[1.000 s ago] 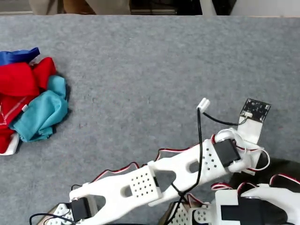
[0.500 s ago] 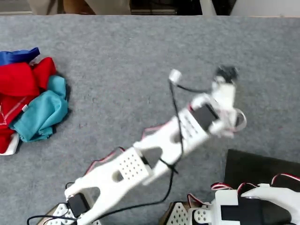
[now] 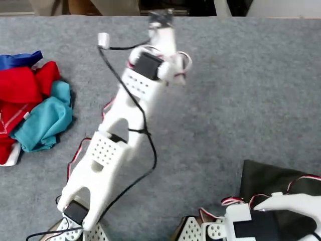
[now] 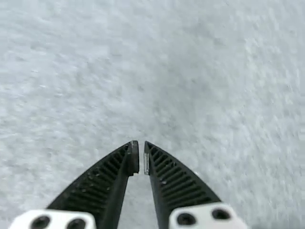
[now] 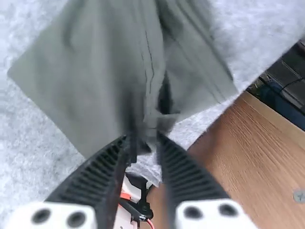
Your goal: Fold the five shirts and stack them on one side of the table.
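Observation:
A crumpled pile at the table's left edge holds a red shirt [image 3: 20, 85], a teal shirt [image 3: 45, 120] and a blue shirt [image 3: 20, 59]. A dark grey shirt [image 3: 266, 181] lies flat at the near right corner. My left arm [image 3: 145, 65] stretches to the far middle of the table. Its gripper [image 4: 140, 160] is shut over bare grey felt, holding nothing. My right arm [image 3: 281, 206] sits low over the dark grey shirt [image 5: 105, 71]. The right gripper [image 5: 144, 143] hovers, part shut and empty, above that shirt's near edge.
Grey felt [image 3: 241, 85] covers the table. In the right wrist view the felt ends at a wooden surface [image 5: 248, 157] just beyond the dark shirt. A cable [image 3: 125, 50] loops off the left arm.
The left arm swung from the near right, above the dark shirt, to the far middle of the table, uncovering the shirt. The right arm barely shifted.

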`<state>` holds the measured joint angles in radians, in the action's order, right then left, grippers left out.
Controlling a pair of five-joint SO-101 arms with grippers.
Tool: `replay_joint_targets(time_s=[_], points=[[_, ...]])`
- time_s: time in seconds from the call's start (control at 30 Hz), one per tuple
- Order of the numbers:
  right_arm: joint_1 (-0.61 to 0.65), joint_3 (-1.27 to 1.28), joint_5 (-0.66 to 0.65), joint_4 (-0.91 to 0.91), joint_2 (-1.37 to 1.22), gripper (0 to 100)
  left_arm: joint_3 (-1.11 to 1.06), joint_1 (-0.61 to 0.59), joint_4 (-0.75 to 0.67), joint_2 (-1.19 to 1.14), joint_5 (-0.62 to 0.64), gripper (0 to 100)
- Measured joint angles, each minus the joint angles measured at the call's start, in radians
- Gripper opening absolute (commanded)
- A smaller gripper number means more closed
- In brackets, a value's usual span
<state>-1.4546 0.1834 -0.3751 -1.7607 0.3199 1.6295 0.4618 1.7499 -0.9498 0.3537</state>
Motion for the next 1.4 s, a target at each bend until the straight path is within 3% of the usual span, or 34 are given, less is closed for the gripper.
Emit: replay_joint_targets(time_s=[0.23,0.6,0.97,1.4], points=[[-0.06,-0.005,-0.049,-0.002,0.0,31.5,0.0,-0.06,0.0,0.0,0.002,3],[-0.021,0.061,-0.06,0.031,0.0,31.3,0.0,-0.058,0.0,0.0,0.002,3],[-0.028,0.437,-0.058,0.362,0.002,31.3,0.0,-0.058,0.0,0.002,0.002,3],[-0.038,0.477,-0.058,0.411,0.0,31.3,-0.094,-0.058,0.0,0.002,0.002,3]])
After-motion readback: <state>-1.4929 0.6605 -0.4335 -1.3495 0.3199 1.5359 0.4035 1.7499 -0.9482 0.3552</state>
